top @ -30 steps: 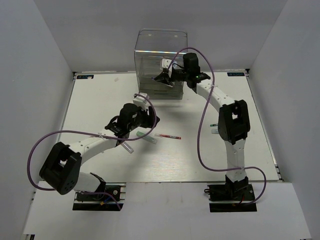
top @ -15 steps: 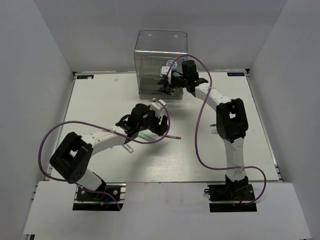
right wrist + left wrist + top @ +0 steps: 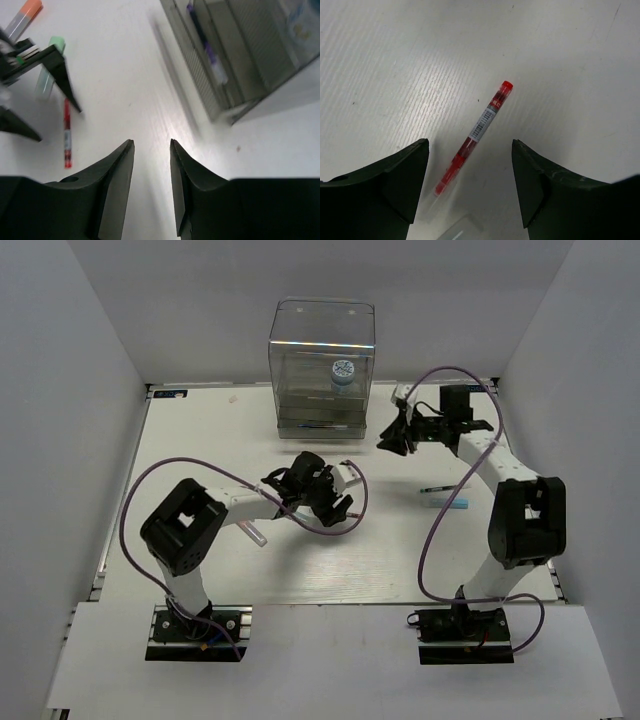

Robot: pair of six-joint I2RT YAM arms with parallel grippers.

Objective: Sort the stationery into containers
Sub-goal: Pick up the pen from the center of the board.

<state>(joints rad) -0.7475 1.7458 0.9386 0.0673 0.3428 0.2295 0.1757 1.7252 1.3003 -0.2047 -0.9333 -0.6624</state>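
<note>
My left gripper (image 3: 338,502) is open and hovers low over the thin red-white pen (image 3: 476,134), which lies flat on the table between its fingers (image 3: 395,185), untouched. My right gripper (image 3: 392,438) is open with a narrow gap and empty, right of the clear drawer cabinet (image 3: 322,340). The blue-white roll (image 3: 343,371) sits inside the cabinet. The right wrist view shows my right gripper (image 3: 151,142), the cabinet (image 3: 240,75) with a purple pen (image 3: 205,42) in a drawer, the red pen (image 3: 66,135), a mint-green marker (image 3: 49,72) and an orange-capped marker (image 3: 25,17).
A dark pen (image 3: 440,489) and a light-blue marker (image 3: 452,505) lie right of centre near the right arm. A pale marker (image 3: 257,536) lies beside the left arm's forearm. White walls enclose the table on three sides.
My right gripper has drawn back from the cabinet to the right, leaving the roll inside. My left gripper has swung right and now sits over the red pen.
</note>
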